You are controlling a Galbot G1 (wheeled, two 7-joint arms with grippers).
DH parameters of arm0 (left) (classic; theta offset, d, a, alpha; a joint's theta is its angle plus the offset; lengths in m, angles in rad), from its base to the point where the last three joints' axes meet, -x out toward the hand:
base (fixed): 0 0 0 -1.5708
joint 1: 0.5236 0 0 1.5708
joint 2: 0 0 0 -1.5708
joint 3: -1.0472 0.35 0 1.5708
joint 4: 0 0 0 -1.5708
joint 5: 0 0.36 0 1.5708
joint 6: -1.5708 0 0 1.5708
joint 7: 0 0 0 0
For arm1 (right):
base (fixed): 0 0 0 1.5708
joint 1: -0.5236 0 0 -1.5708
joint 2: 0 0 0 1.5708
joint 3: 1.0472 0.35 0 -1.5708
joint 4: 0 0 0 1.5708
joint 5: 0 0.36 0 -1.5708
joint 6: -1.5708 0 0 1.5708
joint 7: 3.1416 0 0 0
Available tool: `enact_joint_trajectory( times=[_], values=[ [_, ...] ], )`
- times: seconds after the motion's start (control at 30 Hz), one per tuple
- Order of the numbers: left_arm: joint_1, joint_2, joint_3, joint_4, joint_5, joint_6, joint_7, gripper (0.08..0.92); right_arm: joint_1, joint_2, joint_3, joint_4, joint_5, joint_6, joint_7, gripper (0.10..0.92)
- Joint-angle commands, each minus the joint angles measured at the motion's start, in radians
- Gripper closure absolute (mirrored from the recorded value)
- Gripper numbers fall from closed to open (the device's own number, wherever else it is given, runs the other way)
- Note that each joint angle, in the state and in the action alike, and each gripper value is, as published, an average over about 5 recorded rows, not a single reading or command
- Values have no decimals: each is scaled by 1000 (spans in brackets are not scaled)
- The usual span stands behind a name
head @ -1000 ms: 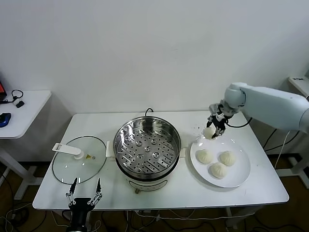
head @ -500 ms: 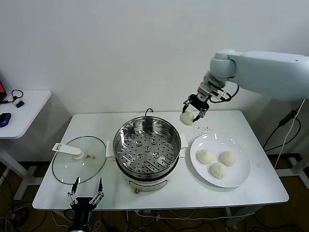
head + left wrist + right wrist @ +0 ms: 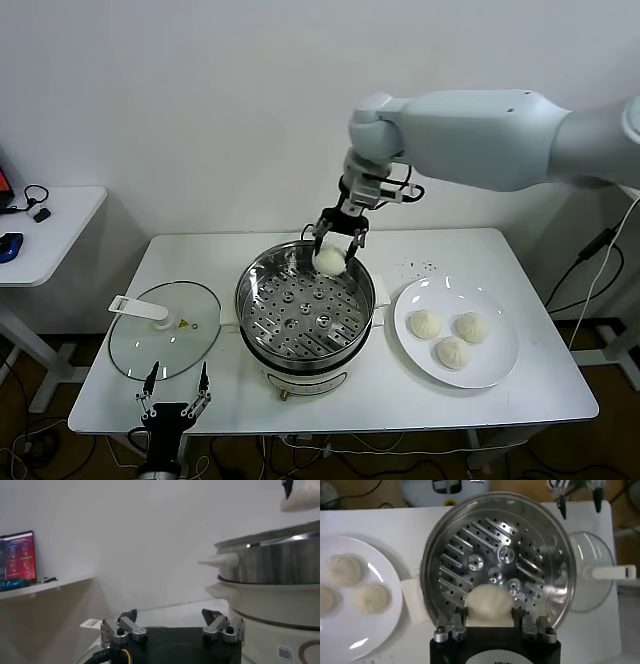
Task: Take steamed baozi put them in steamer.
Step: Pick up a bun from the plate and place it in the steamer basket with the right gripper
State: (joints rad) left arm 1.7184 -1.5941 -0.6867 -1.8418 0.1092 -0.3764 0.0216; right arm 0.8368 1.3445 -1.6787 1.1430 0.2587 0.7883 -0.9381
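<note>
While the right gripper pinches one baozi above the far rim area of the steamer, the biggest risk is releasing too near the wall, so the bun lands on the rim and rolls off onto the table. Its perforated tray is bare, so a high drop could bounce or dent the soft dough. Squeezing harder would deform it. Three baozi wait on the plate. Left gripper sits parked at the near table edge, fingers spread, near the glass lid.
</note>
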Motion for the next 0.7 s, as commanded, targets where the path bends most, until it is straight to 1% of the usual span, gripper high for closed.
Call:
enact_joint_trajectory(
  times=[0.03, 0.17, 0.3, 0.57, 0.7],
  values=[
    [-3, -1, -1, 1, -2, 1, 0, 177, -94, 88, 22, -65, -106, 84, 18, 414],
    [-6, -2, -2, 6, -2, 0, 0, 177, -155, 107, 60, -139, -170, 84, 27, 414],
    [-7, -1, -3, 10, -2, -2, -1, 177, -179, 127, 71, -204, -196, 84, 24, 413],
    [-13, 1, -6, 21, -2, -6, -2, 177, -208, 145, 79, -265, -220, 84, 30, 406],
    [-15, 2, -6, 23, -2, -7, -2, 177, -235, 160, 103, -307, -254, 84, 45, 406]
  ],
)
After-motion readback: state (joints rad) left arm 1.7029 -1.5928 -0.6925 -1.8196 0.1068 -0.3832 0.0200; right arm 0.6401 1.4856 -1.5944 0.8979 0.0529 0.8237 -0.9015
